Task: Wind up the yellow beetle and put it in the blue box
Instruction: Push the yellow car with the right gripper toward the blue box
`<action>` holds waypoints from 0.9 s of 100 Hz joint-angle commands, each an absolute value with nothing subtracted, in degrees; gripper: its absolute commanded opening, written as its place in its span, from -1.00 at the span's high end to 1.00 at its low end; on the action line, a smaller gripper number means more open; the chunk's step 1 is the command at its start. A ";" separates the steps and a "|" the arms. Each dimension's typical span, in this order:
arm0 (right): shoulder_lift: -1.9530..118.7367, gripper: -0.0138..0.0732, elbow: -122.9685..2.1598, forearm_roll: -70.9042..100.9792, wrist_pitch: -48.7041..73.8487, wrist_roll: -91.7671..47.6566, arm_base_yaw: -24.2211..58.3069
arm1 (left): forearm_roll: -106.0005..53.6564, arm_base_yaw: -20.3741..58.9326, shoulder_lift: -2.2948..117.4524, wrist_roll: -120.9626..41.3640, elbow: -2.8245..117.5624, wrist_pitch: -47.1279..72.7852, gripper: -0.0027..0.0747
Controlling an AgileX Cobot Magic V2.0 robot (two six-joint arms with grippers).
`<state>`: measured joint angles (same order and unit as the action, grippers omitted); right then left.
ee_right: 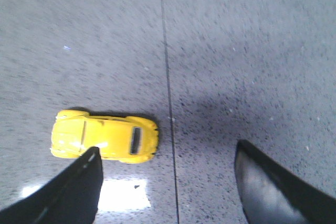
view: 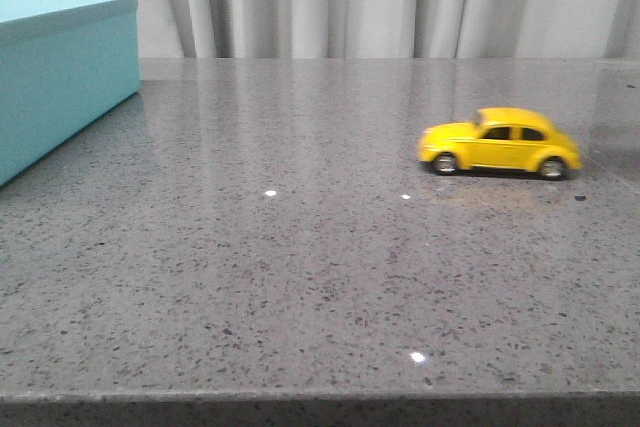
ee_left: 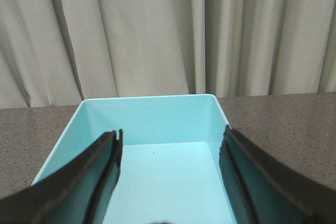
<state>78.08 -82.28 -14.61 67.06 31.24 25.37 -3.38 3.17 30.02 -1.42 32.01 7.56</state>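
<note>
The yellow beetle [view: 500, 142] stands on its wheels on the grey stone table, right of centre in the front view. Seen from above in the right wrist view, the beetle [ee_right: 105, 136] lies just beyond one black fingertip [ee_right: 89, 169] of my right gripper [ee_right: 167, 153], which is open, holds nothing and hangs above the table. The blue box [view: 60, 77] sits at the far left of the table. My left gripper [ee_left: 172, 135] is open over the box's empty turquoise inside [ee_left: 168, 129]. Neither gripper shows in the front view.
A grey curtain [view: 380, 2] hangs behind the table. The table's front edge [view: 320, 397] runs along the bottom of the front view. A thin seam [ee_right: 167, 77] in the stone passes beside the beetle.
</note>
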 commanded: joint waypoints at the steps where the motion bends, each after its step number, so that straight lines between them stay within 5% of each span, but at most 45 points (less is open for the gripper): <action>1: 74.62 -0.53 -83.64 -16.09 63.00 30.49 26.74 | -3.51 3.64 30.52 -1.26 34.16 3.30 -0.13; 57: 71.94 -0.53 -76.28 -16.09 48.67 30.49 35.95 | -3.38 3.64 30.84 -1.27 34.40 2.83 -0.13; 90: 63.74 -0.53 -69.62 -16.72 37.35 30.49 37.83 | -3.38 3.64 39.29 -2.92 43.75 15.94 -0.13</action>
<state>68.10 -70.47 -14.73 44.41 31.10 37.72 -3.38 3.17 36.03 -1.58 38.68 16.65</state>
